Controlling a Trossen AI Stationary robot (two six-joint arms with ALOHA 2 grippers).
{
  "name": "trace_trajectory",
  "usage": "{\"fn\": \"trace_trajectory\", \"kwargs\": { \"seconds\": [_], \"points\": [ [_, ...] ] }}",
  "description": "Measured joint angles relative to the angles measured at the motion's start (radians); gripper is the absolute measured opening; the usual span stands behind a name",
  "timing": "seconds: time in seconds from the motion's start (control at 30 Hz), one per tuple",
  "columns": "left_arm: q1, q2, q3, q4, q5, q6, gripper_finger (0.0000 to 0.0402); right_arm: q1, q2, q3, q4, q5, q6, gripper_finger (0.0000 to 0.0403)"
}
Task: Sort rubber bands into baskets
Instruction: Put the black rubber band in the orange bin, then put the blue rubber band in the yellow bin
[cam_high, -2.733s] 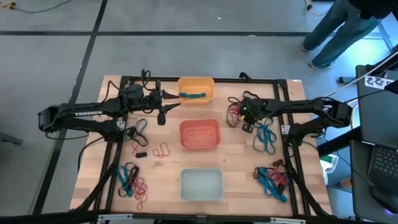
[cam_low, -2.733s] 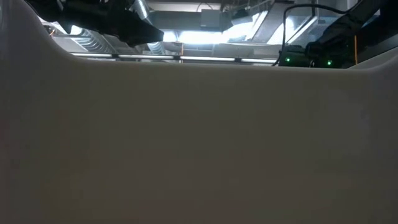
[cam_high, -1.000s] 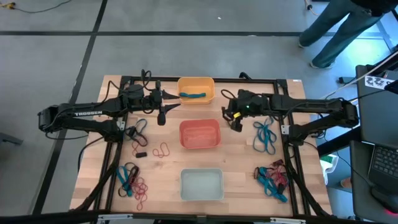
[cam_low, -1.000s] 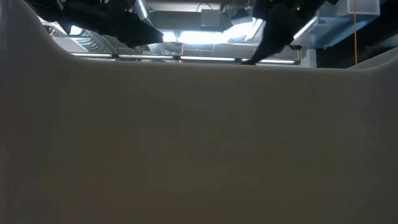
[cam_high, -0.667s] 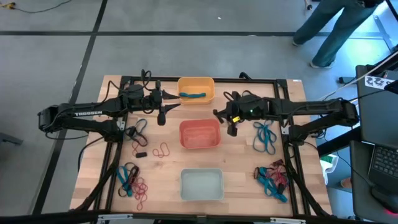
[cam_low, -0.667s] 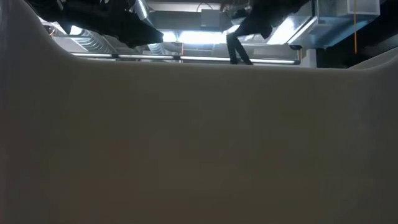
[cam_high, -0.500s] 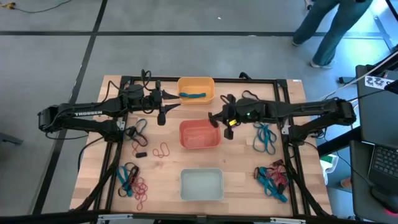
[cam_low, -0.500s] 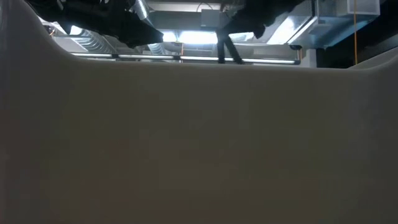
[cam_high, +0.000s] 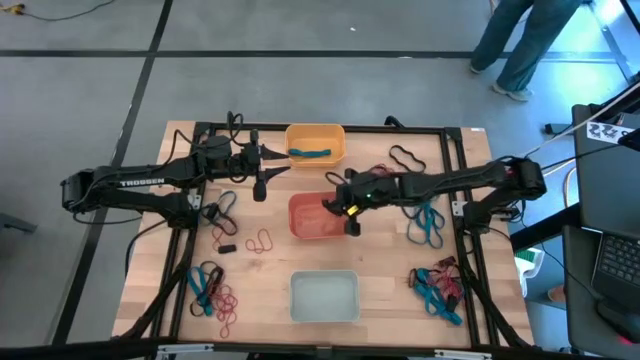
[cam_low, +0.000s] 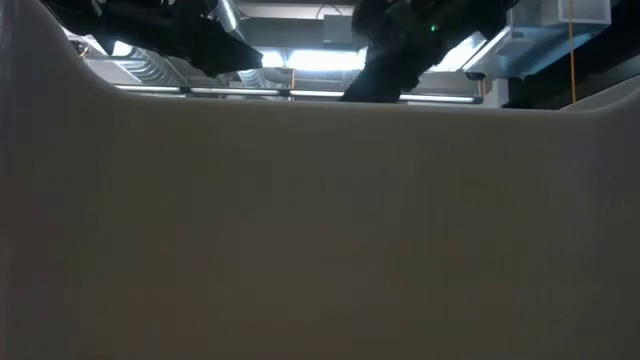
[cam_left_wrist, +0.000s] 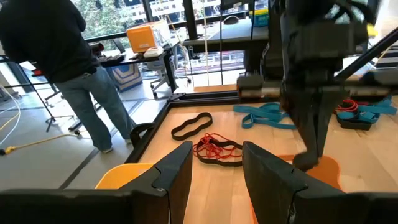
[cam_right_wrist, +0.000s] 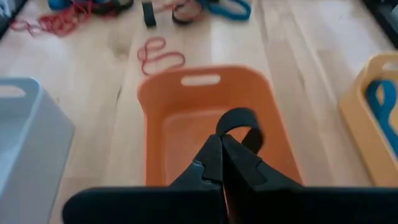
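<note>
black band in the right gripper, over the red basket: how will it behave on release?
Likely floppy: the black band droops in a loop from the shut right gripper. Probably light, so it may cling briefly. It should land flat in the red-orange basket, not roll.

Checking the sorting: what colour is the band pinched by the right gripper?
Black, held by the right gripper over the red-orange basket; clearest in the right wrist view.

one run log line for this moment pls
right gripper shut on black rubber band | over red-orange basket | left gripper open, waits beside yellow-orange basket
</note>
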Motion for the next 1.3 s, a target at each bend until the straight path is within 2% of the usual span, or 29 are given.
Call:
{"fn": "trace_trajectory", "kwargs": {
  "seconds": [0.17,0.27,0.57,0.73,1.03,1.3],
  "points": [
    [0.000,0.000,0.000,0.000,0.000,0.000,0.0138,-0.002,0.045,0.000,-0.003,0.000,0.084,0.0002],
    [0.000,0.000,0.000,0.000,0.000,0.000,0.0138,-0.002,0.053,0.000,-0.015,-0.009,0.119,0.0016],
    [0.000,0.000,0.000,0.000,0.000,-0.001,0.0138,-0.002,0.053,0.000,-0.063,-0.026,0.114,0.0135],
    [0.000,0.000,0.000,0.000,0.000,-0.002,0.0138,-0.002,0.024,0.000,-0.122,-0.025,0.127,0.0174],
    [0.000,0.000,0.000,0.000,0.000,-0.003,0.0138,-0.002,-0.133,-0.001,-0.329,-0.013,0.214,0.0183],
    [0.000,0.000,0.000,-0.001,0.000,-0.003,0.0138,-0.002,-0.257,-0.001,-0.588,0.110,0.300,0.0183]
  ]
}}
